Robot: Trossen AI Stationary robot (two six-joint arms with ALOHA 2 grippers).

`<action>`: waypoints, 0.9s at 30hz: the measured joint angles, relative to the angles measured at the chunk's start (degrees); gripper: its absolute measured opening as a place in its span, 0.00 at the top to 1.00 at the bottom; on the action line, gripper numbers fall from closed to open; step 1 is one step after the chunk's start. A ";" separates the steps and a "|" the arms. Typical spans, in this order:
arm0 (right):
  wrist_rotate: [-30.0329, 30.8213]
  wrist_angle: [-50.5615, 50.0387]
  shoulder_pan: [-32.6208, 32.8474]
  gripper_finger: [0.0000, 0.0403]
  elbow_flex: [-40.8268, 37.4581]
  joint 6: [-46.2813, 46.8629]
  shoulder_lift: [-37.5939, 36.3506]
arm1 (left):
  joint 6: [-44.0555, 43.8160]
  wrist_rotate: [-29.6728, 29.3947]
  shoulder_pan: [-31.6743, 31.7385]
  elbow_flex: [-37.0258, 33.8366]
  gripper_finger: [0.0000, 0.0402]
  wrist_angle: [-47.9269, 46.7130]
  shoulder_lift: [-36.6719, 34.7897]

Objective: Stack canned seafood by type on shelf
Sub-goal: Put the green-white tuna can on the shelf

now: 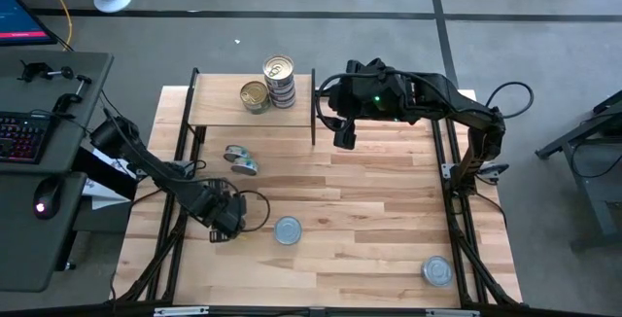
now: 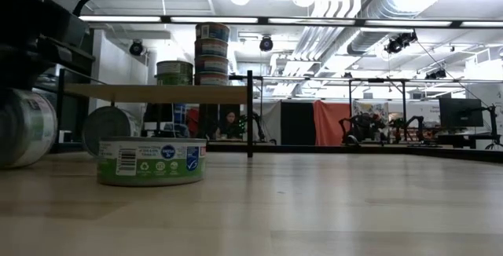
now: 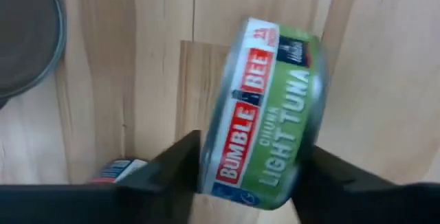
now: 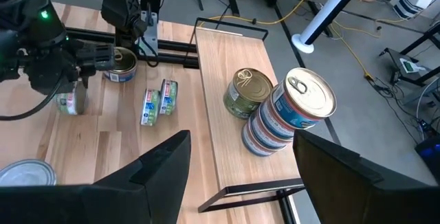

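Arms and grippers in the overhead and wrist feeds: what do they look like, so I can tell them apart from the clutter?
Both arms are dark, jointed and near black. The right arm trails a looping black cable and shows a small green light near its wrist. The left arm also carries a black cable loop by its gripper. The left gripper and right gripper each have two flat, matte black fingers.

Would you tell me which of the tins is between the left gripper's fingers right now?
The green-labelled Bumble Bee light tuna tin, on its edge between the left gripper fingers; the other tins lie untouched on table or shelf.
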 joint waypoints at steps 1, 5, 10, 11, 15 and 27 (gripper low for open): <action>0.00 -0.01 0.00 0.38 0.00 0.03 0.00 | -0.04 -0.22 0.00 0.05 0.61 0.04 -0.11; 0.00 -0.07 0.00 0.38 0.00 -0.02 0.00 | -0.40 -2.17 0.23 2.70 0.70 -1.88 -2.59; 0.01 -0.09 0.00 0.38 0.00 -0.23 0.00 | -3.55 -13.29 1.79 14.45 0.70 -13.74 -6.99; 0.01 -0.11 0.00 0.38 0.00 -0.47 0.00 | -3.96 -16.97 2.45 17.78 0.70 -16.43 -7.62; 0.00 -0.11 -0.33 0.38 0.00 -0.73 0.00 | -0.69 -26.98 9.45 30.33 0.70 -29.44 -7.41; -0.64 -0.07 -0.66 0.38 0.00 0.02 -0.02 | 23.84 -42.58 46.95 31.64 0.70 -29.25 -6.02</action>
